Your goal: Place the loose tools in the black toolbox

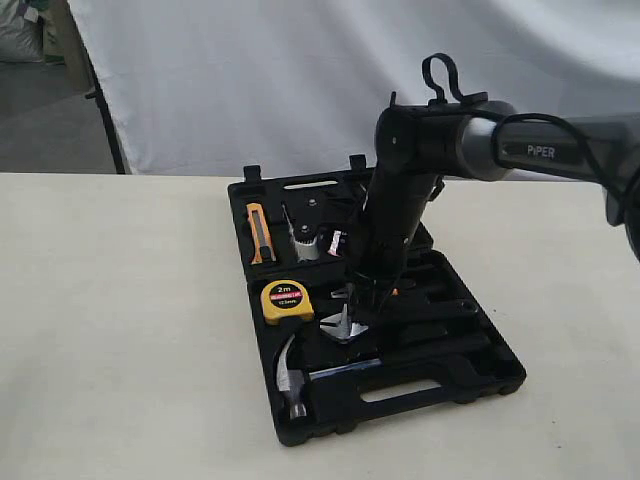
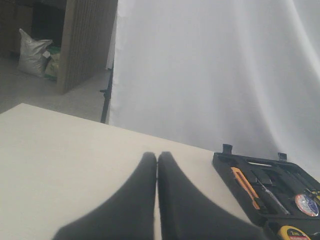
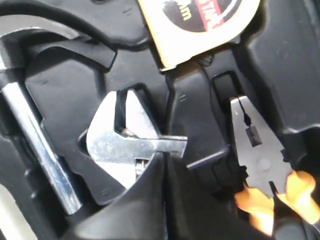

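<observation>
The black toolbox (image 1: 490, 372) fills centre frame, its likely heavy steel claw hammer (image 1: 293, 372) seated lower left, the slick silver adjustable wrench (image 3: 122, 150) mid-case, best gripped by its handle, under the clenched right gripper (image 3: 164, 159); left gripper (image 2: 157, 160) clenched, empty.

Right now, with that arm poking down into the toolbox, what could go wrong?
The shut right gripper seems to press on the wrench, which might skid sideways against the pliers or the hammer rather than settle in place. Pushing down could also shift the toolbox on the table.
</observation>
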`<state>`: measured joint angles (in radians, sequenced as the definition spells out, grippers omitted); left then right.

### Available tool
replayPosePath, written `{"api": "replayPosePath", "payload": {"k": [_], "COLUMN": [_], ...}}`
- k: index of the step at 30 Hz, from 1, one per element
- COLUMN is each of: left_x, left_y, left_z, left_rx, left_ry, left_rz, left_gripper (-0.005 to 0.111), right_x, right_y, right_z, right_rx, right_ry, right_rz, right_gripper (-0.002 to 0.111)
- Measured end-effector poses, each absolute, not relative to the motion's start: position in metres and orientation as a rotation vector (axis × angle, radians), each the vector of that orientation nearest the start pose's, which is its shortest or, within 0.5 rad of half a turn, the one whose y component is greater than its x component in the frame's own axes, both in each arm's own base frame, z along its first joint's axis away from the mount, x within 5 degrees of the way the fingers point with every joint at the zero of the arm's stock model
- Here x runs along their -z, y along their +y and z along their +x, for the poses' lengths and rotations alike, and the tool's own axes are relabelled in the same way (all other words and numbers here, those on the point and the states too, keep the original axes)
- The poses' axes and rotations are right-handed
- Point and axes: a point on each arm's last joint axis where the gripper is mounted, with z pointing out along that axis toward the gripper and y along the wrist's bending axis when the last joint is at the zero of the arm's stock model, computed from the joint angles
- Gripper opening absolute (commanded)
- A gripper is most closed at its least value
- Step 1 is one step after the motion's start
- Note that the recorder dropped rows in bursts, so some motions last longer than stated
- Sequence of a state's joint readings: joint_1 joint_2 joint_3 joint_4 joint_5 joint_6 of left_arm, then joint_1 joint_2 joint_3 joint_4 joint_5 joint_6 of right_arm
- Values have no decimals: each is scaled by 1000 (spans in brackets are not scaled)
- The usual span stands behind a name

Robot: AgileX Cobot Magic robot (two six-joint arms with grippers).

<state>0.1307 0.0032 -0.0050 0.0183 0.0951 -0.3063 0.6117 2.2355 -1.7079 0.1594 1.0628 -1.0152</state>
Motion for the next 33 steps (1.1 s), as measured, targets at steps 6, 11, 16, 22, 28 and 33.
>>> {"api": "replayPosePath", "payload": {"k": [6,11,16,22,28,33], "left_x": [-206,-206,-206,-206,-206,-206], "left_y": [8,8,8,8,8,8], "left_z": [56,56,56,56,56,56], "left_rx": [122,122,122,122,122,122], "left_ry": [1543,1543,1543,1543,1543,1543], "left_rz": [-329,-329,-329,-329,-329,-329], "left_gripper": [1,1,1,1,1,1], "right_x": [-153,-165,-175,-163,-148,-149], "right_y": [265,265,267,271,270,268], "right_z": [355,352,354,360,359,359], "right_rx": [-172,-153,-127,-115,-135,-111], "right_ry": [2156,2124,2077,2065,2108,2104], "right_rz": [-2139,-2132,-2084,-2061,-2131,-2155], "right_gripper": [0,0,0,0,0,0]}}
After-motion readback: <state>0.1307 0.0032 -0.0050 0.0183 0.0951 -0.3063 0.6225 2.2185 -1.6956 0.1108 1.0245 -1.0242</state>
